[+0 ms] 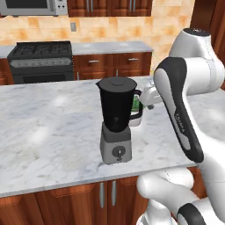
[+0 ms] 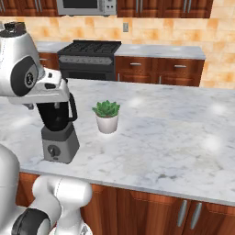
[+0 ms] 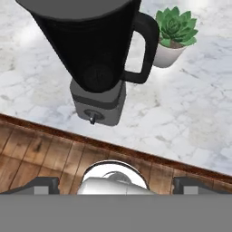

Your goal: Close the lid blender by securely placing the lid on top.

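Left base view: found the lid (image 1: 117, 81) seated on the mouth of the blender (image 1: 116, 121), apparently level, raised centre uppermost. Blender standing near the front edge of the worktop (image 1: 48, 132). Hand just beside the jar's upper right, in front of the handle; cannot tell the jaws' opening from here. Judged close to complete.

Right base view: jar top hidden behind the arm, grey base clear below. Small plant pot (image 2: 107, 117) near the blender's right, apart from it.

Hand view: fingertips (image 3: 43, 185) set wide apart, nothing held between them. Jar ahead of and beyond the jaws, not between them; lid at the view's top edge, well clear of the tips.

Recommended: keep the jaws wide, back off straight from the jar, avoid clipping the handle or the pot, and confirm no tilt of the lid.
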